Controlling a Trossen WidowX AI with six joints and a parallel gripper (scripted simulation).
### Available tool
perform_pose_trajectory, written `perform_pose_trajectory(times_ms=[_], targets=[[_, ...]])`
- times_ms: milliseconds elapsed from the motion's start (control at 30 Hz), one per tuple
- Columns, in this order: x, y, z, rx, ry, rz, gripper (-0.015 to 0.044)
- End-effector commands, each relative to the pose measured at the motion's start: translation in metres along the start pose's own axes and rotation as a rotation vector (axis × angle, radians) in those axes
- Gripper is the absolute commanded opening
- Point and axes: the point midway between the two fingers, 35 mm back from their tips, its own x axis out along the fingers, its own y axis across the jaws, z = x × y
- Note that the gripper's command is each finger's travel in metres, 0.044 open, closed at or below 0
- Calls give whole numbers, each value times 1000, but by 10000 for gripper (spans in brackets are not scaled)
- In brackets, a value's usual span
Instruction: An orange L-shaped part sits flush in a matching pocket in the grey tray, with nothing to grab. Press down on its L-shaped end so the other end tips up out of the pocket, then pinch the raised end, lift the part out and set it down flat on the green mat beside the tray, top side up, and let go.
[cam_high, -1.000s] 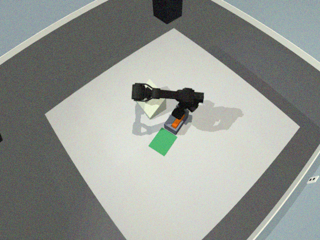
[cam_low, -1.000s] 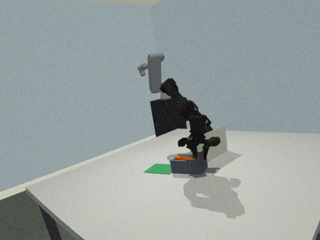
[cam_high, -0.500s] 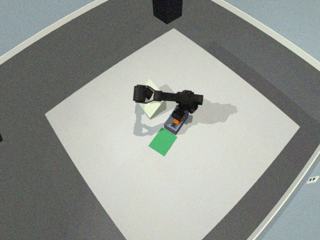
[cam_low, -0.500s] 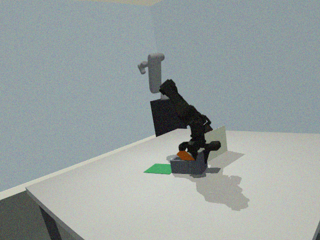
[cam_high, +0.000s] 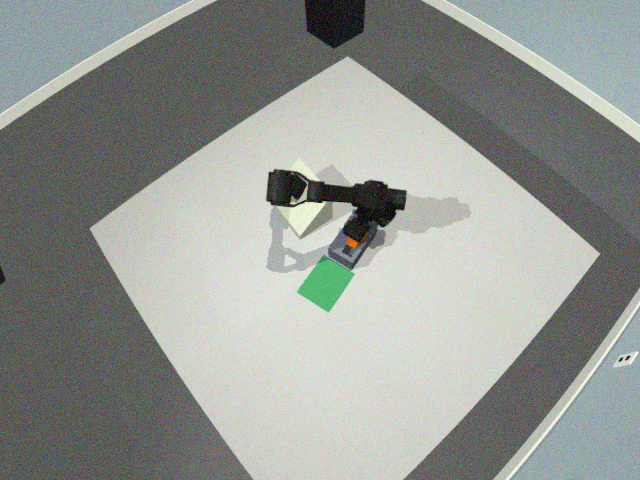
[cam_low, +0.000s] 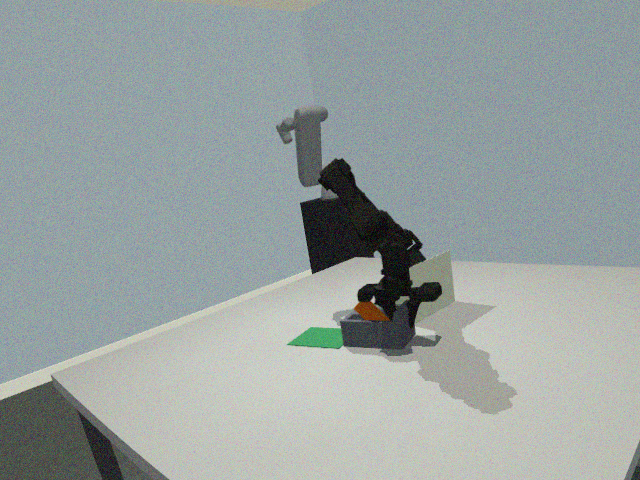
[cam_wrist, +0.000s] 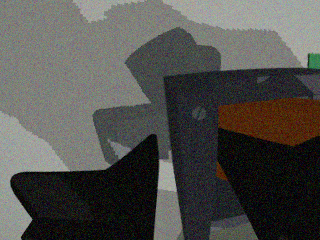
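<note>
While the orange L-shaped part (cam_high: 354, 241) (cam_low: 370, 311) (cam_wrist: 267, 117) tilts in the grey tray (cam_high: 339, 255) (cam_low: 361, 334) (cam_wrist: 187, 180), its end toward the green mat (cam_high: 326, 284) (cam_low: 316, 337) (cam_wrist: 315, 61) raised, the hand (cam_high: 356, 229) (cam_low: 401, 316) (cam_wrist: 183, 136), partly open, seems to be pressing; next it must pinch that raised end.

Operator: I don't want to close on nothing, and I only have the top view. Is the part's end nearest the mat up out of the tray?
Observer: Yes. In the exterior view, the part slopes up, its end toward the mat standing above the rim of the tray.
Operator: The arm hides the gripper from me. Is it shut on the part?
Observer: No. In the wrist view, the gripper is partly open, a stretch of tray wall showing between its fingertips.
</note>
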Motion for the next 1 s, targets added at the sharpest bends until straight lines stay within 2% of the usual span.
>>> perform_pose_trajectory(times_ms=[0, 400, 467, 667, 967], targets=[[0, 0, 0, 0, 0, 0, 180], [-15, 11, 0, -4, 3, -5, 180], [-29, 10, 2, -5, 3, -4, 180], [-106, 1, 0, -6, 4, -2, 180], [-108, 2, 3, -7, -18, 3, 180]])
